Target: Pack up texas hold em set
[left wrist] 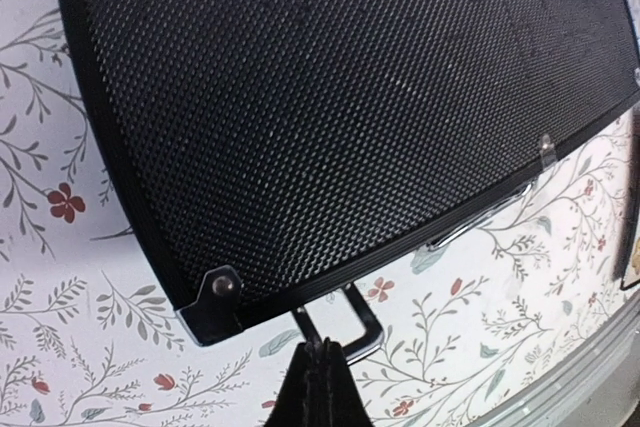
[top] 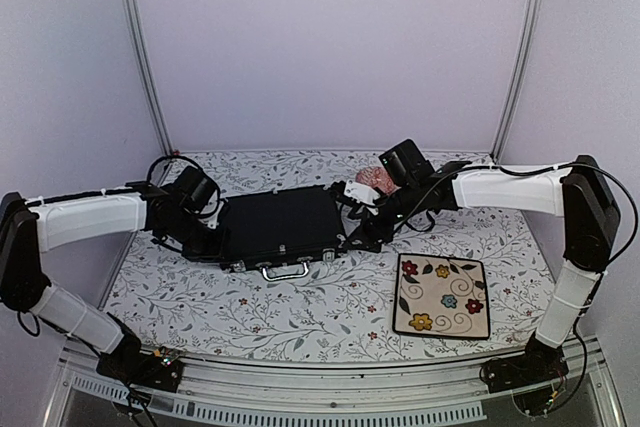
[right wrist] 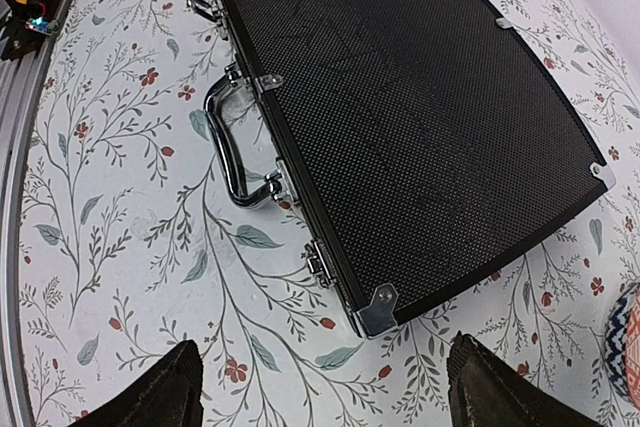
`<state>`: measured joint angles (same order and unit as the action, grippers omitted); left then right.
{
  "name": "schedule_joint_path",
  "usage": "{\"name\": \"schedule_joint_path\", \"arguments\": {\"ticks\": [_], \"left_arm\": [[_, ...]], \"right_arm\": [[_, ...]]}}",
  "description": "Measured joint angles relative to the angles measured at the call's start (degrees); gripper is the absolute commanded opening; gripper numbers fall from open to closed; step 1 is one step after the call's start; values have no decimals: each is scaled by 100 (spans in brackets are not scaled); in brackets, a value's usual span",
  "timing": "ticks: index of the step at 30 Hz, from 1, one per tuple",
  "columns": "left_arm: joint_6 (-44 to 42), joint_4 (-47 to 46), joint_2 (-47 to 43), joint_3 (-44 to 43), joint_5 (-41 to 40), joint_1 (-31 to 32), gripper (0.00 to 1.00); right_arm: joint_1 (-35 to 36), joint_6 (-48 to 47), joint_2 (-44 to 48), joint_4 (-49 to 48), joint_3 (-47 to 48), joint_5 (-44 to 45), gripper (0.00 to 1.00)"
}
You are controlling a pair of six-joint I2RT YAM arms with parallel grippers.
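- Clutter around the black case (top: 280,227) is slight. One cream plate (top: 442,295) with flowers lies flat off the case's right front corner, apart from it. One pink patterned bowl (top: 372,178) sits just to the right of the case's right rear corner.
- My right arm crosses in front of that bowl and hides part of it, and both my arms flank the case's short ends.
- The case lies flat with its lid down on the floral tabletop (top: 300,317), long front edge turned toward my bases.
- On that front edge I count one silver handle (right wrist: 232,142) and two latches (right wrist: 318,265), one on each side of the handle.
- My left gripper (left wrist: 320,387) sits at the case's left front corner with its jaws pressed together. The tips are right at the silver wire loop of the latch there, which stands out from the case's edge. I cannot tell whether they pinch that loop.
- My right gripper (right wrist: 320,392) hangs just off the case's right front corner, jaws spread wide. Only floral tabletop shows between the fingers (right wrist: 160,392), and the corner's metal cap lies just beyond the gap.
- Tally: one case, one handle, two latches, one plate, one bowl.
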<state>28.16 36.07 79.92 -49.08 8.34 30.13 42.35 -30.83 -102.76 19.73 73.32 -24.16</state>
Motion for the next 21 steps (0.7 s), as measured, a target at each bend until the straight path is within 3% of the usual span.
{"name": "schedule_joint_path", "arguments": {"ticks": [10, 21], "left_arm": [[59, -164, 361, -129, 201, 15, 0], [297, -796, 205, 562, 275, 83, 0]], "right_arm": [[0, -4, 0, 0, -76, -4, 85], [0, -2, 0, 0, -76, -42, 85]]}}
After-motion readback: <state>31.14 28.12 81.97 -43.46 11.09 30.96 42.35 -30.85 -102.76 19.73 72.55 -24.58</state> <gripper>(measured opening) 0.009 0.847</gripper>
